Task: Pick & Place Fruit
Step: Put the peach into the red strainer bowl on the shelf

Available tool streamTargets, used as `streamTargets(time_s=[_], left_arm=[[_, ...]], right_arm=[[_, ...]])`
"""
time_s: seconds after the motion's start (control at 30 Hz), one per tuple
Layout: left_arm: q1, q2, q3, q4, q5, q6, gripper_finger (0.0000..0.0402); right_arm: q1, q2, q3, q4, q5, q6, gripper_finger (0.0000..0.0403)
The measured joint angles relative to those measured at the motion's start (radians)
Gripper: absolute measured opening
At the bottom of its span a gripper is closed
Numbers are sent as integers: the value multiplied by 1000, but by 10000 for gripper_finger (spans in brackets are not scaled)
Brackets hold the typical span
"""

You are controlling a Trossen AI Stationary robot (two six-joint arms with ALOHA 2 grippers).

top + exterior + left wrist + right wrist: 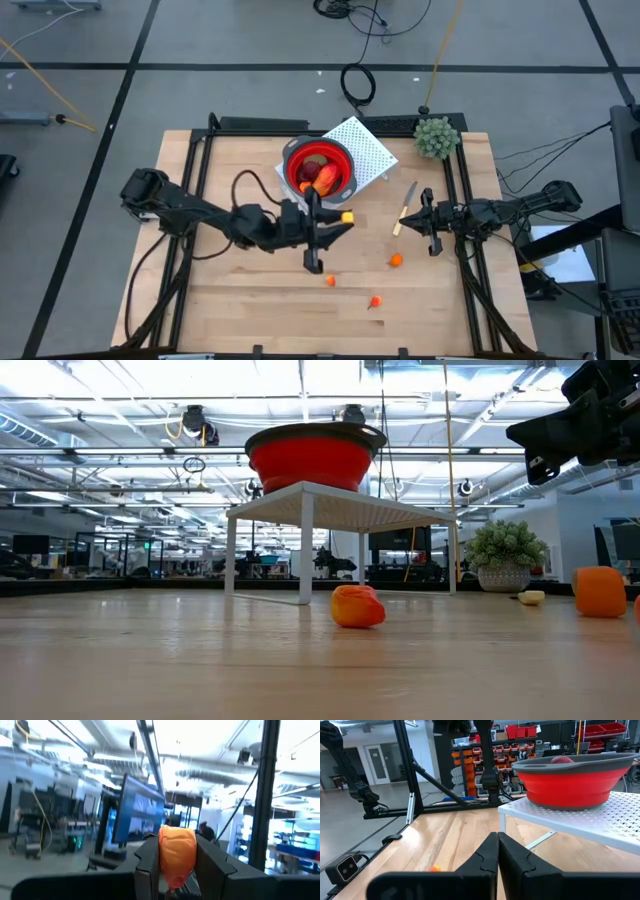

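Jaws of the left gripper (175, 865) pinch a small orange fruit piece (177, 854) between them, narrowly parted and raised off the desk (240, 300) just beside the red bowl (320, 168), which sits on a white perforated stand (368, 148) and already holds several fruits. The piece looks soft and bulges above the fingers, so a shallow hold could let it slip and bounce away before it clears the rim; a low approach could also clip the bowl or nudge the stand. Three more orange bits lie loose on the desk, one (397, 260) near the right gripper (428, 222), two (330, 281) (375, 301) closer to the front edge, and all could roll if brushed. On the right side, the other arm waits with jaws fully closed and empty, near a pale-handled knife (404, 209).
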Motion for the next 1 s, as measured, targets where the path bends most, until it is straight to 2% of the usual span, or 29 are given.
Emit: streamTargets(time_s=[0.13, 0.23, 0.53, 0.7, 0.83, 1.0], left_arm=[[-1, 2, 0, 84, -4, 34, 90], [-1, 1, 0, 130, -68, -28, 90], [-1, 1, 0, 130, -367, -566, 90], [-1, 1, 0, 126, -494, -796, 90], [1, 1, 0, 125, -521, -947, 90], [5, 1, 0, 123, -522, -988, 90]], right_arm=[[0, 0, 0, 0, 0, 0, 0], [0, 0, 0, 0, 0, 0, 0], [0, 0, 0, -2, 0, 0, 0], [0, 0, 0, -8, 0, 0, 0], [0, 0, 0, -33, 0, 0, 0], [0, 0, 0, -44, 0, 0, 0]])
